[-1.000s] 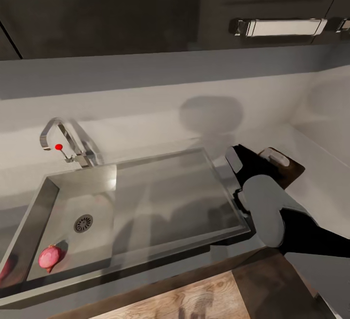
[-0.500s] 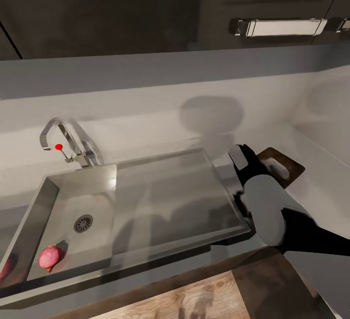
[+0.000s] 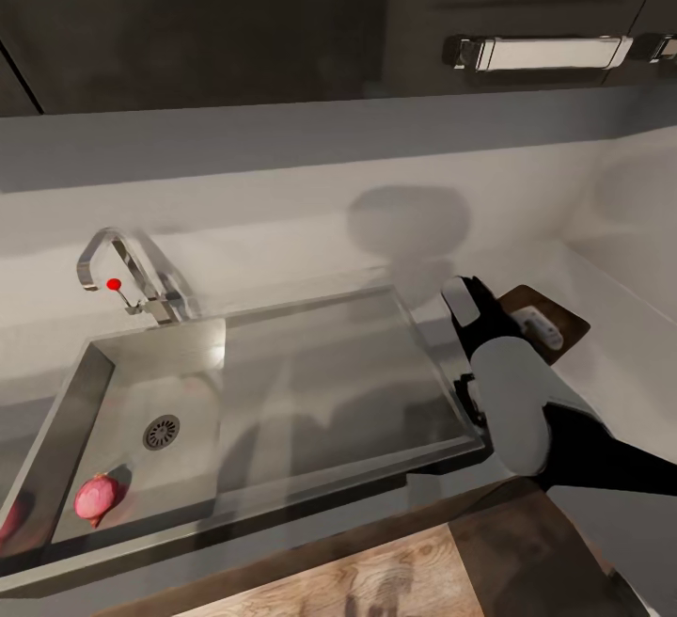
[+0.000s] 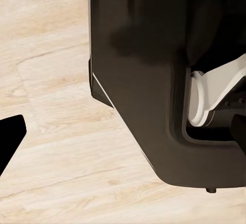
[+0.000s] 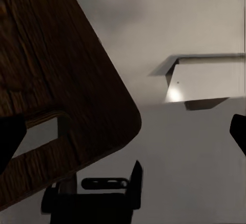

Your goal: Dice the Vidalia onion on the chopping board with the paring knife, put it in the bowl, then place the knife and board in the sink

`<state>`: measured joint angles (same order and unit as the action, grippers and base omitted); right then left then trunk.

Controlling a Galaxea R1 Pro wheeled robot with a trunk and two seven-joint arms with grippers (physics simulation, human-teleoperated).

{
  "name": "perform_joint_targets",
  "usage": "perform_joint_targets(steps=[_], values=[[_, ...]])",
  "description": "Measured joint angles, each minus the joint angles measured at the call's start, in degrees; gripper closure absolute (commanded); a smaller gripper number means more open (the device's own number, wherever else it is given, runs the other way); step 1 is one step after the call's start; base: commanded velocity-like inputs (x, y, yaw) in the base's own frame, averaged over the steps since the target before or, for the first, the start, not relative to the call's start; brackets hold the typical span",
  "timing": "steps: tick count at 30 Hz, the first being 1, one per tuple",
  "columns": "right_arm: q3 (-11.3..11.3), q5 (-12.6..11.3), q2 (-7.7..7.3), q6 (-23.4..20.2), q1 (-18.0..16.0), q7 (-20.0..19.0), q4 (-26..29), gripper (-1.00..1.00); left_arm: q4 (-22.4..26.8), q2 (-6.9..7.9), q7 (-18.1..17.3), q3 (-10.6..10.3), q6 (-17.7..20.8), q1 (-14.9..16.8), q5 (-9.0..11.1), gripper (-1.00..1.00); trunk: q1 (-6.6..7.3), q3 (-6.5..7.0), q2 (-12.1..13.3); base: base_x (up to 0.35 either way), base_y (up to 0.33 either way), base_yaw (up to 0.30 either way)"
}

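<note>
Onion (image 3: 97, 497) sits in the sink (image 3: 310, 382), reddish-pink, at the basin's near-left corner, close to the round drain (image 3: 161, 432) but not touching it. Tap (image 3: 118, 269) w/ red dot stands behind the basin on the grey countertop (image 3: 282, 222). Drainboard stretches off to the right of the basin.

Right arm reaches fwd just past the sink's right edge. Right gripper (image 3: 495, 314) is over the near end of the chopping board (image 3: 555, 316), which lies on the countertop right of the sink. Wrist cam: board's (image 5: 56, 85) rounded corner and handle slot in close view, dark fingertips (image 5: 10, 137) wide apart at either side of the frame, released, nothing between them.

Left gripper (image 4: 10, 137): one dark tip at the frame edge over pale wood floor (image 4: 61, 131), next to the robot's dark body (image 4: 148, 80). Can't tell if its fingers are spread or closed.

Dark upper cabinets w/ a bar handle (image 3: 541, 51) run above the backsplash.
</note>
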<state>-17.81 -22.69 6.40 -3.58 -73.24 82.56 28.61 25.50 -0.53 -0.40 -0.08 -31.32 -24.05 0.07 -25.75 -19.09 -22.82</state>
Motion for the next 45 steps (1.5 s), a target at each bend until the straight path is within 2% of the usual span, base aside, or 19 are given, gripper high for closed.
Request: perform_joint_targets(steps=[7,18,23,45], values=[[0.07,-0.05,1.44,0.01,0.0,2.91,3.22,-1.0,-0.01,0.0,0.0,0.0,0.0,0.0,0.0,-1.0,0.0,0.0,0.0,0.0,0.0,0.0],[0.12,-0.01,2.42,0.03,0.0,3.3,5.2,-1.0,0.06,0.0,0.0,0.0,-0.02,0.0,-0.14,-1.0,0.0,-0.02,0.0,0.0,0.0,0.0],[0.14,0.03,3.43,0.01,0.01,3.27,5.85,-1.0,0.06,0.0,0.0,0.0,-0.05,0.0,-0.09,-1.0,0.0,-0.32,0.01,0.0,0.0,0.0],[0.41,0.05,3.56,0.01,0.01,2.91,6.04,-1.0,-0.33,-0.06,0.0,0.0,0.0,0.0,0.0,-1.0,-0.01,-2.31,0.01,0.0,0.0,0.0]])
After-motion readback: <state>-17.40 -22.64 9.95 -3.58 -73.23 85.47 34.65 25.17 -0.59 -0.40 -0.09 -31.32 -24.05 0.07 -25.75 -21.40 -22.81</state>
